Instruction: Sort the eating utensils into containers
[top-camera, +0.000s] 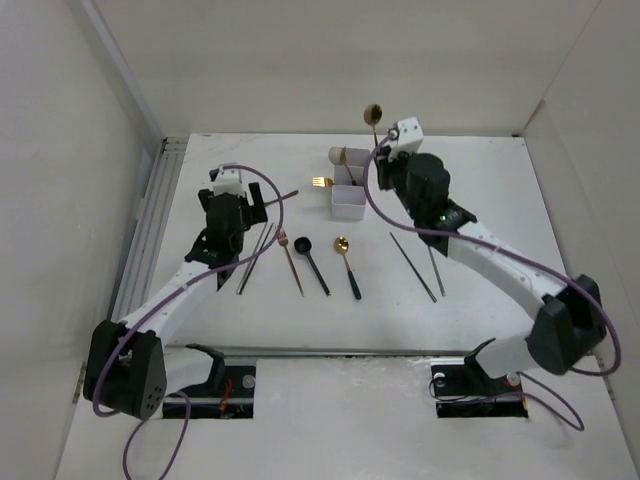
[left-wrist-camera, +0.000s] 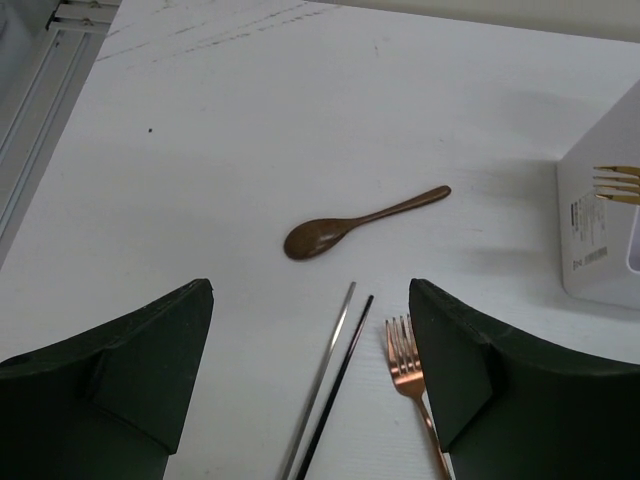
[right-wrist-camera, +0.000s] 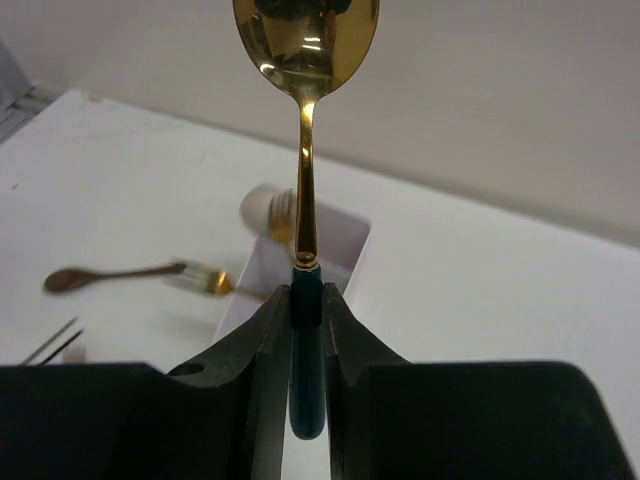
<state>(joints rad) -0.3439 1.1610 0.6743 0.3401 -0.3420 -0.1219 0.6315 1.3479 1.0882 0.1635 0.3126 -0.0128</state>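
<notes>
Over the far part of the counter (top-camera: 480, 200), at about one o'clock of the white box (top-camera: 347, 211), the gold-bowled spoon (right-wrist-camera: 305, 190) stands upright, bowl at twelve o'clock, its dark handle clamped between the fingers of the right tool (right-wrist-camera: 307, 300). To do this step well, we judge it best to bring the spoon squarely over one compartment and lower it handle first before parting the fingers, because the box looks short and a tall spoon may lean out or tip it. The gold fork (top-camera: 320, 182) juts from the middle compartment toward nine o'clock; we should stay clear of it. At nine o'clock, the left tool (left-wrist-camera: 310, 292) hangs wide apart over chopsticks (left-wrist-camera: 328, 390) and a copper fork (left-wrist-camera: 405, 365).
</notes>
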